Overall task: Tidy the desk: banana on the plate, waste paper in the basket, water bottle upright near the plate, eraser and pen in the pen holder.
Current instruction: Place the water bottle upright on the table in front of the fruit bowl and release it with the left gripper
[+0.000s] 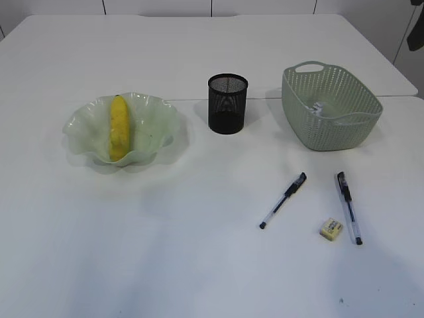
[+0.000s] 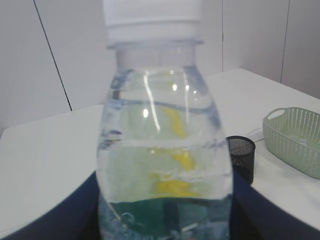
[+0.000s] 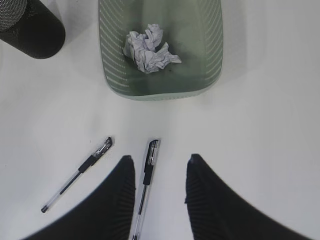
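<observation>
1. Left gripper [image 2: 165, 220]: clamped on upright clear plastic water bottle [image 2: 165, 150].
2. Right gripper [image 3: 160, 165]: jaws apart over clear black-capped pen [image 3: 146, 182].
3. Yellow banana [image 1: 119, 127]: on pale green ruffled plate [image 1: 79, 126], nine o'clock of black mesh pen holder [image 1: 228, 103].

open table before plate [image 1: 79, 129], pens [image 1: 283, 200] lower right

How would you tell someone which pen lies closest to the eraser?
Start at the green basket on the table's right side and look down toward the near edge. Two pens lie there; take the right pen, right beside the small yellowish eraser. The left pen slants away, farther from it.
</observation>
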Controlling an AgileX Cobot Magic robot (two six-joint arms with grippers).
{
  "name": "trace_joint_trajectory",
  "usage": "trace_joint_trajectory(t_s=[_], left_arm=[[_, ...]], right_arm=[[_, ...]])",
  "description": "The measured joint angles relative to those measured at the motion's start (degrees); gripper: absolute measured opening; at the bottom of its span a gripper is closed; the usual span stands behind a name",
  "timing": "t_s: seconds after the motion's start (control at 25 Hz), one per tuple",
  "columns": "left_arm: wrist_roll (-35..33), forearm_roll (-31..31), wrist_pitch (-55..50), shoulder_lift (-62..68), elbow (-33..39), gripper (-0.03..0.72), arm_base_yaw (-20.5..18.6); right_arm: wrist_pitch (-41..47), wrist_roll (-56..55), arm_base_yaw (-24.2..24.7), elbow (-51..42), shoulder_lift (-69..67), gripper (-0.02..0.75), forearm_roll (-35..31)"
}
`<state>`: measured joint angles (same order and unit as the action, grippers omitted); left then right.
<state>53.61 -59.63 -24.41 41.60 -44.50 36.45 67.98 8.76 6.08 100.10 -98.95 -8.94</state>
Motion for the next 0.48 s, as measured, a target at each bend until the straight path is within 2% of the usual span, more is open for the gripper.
trace_joint_trajectory(t_s=[0.48], left_arm=[[0.1, 1.3, 0.0, 0.0, 0.0, 0.370, 0.0]], right_arm=[[0.0, 0.0, 0.0, 0.0, 0.0, 0.261, 0.0]])
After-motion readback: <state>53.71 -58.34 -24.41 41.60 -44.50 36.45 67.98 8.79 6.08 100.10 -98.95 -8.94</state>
